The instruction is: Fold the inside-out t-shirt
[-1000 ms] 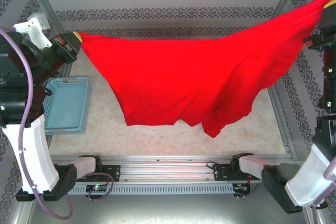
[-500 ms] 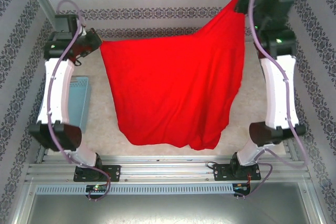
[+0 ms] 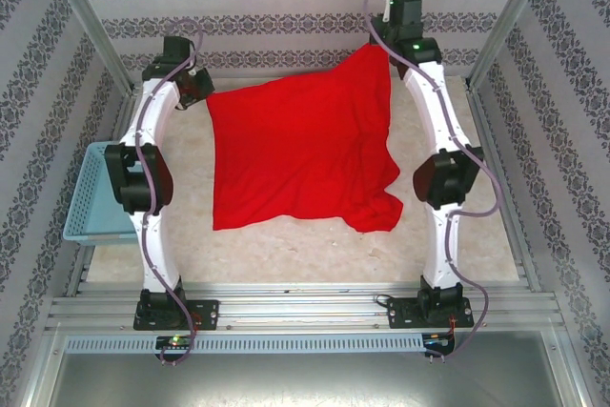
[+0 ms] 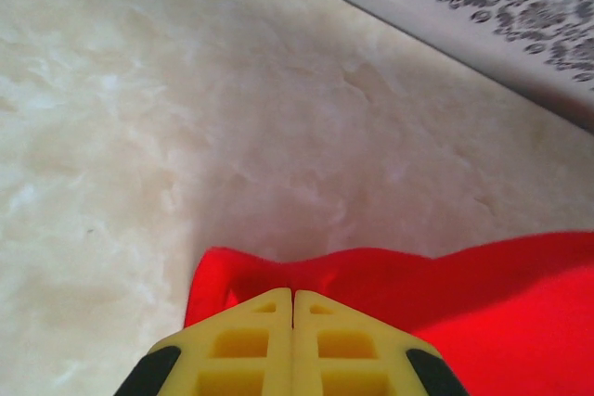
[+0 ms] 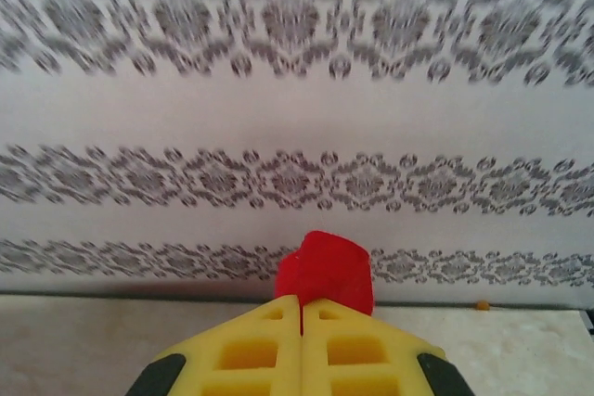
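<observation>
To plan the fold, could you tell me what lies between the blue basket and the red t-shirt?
In the top view, the left arm stands between the basket and the t-shirt, with bare table beside it.

The t-shirt [image 3: 295, 154] lies across the middle of the worktop [image 3: 286, 250]. The basket [image 3: 91, 199] sits well to its left.

The t-shirt [image 4: 506, 317] is running off the left wrist view's right and bottom edges, its pinched corner hiding under the left tool [image 4: 293, 296]. The wall pattern [image 5: 278, 16] is blurring in the right wrist view (worst along the top).
</observation>
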{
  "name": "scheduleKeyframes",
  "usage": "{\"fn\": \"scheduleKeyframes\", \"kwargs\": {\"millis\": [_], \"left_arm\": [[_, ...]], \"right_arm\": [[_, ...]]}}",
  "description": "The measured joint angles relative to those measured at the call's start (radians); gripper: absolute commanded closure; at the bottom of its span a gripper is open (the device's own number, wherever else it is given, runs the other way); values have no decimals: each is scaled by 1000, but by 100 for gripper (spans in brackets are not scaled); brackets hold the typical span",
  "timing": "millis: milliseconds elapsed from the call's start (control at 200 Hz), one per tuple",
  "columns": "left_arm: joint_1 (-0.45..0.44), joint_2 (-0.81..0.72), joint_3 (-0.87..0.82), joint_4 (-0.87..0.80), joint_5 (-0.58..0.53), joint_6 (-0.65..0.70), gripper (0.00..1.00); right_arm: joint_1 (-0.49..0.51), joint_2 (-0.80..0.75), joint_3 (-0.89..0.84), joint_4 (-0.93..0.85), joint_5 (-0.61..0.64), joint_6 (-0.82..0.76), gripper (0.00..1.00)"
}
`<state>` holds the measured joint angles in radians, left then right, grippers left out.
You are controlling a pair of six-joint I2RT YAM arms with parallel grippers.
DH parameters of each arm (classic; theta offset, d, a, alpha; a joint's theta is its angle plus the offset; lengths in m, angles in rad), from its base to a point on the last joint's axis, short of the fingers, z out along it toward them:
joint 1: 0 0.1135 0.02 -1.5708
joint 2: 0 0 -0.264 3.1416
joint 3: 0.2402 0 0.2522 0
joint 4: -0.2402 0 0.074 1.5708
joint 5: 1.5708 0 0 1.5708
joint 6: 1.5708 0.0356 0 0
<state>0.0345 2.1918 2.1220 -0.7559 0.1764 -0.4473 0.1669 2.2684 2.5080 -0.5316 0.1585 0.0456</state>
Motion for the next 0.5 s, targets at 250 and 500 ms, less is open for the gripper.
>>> {"fn": "scheduleKeyframes", "kwargs": {"millis": [250, 500], "left_arm": [[-11, 150, 181, 4, -57, 24, 100], [-11, -48, -45, 62, -46, 21, 100]], "right_arm": [[-6, 127, 119, 0, 57, -26, 100], [15, -56, -84, -7, 66, -32, 100]]}}
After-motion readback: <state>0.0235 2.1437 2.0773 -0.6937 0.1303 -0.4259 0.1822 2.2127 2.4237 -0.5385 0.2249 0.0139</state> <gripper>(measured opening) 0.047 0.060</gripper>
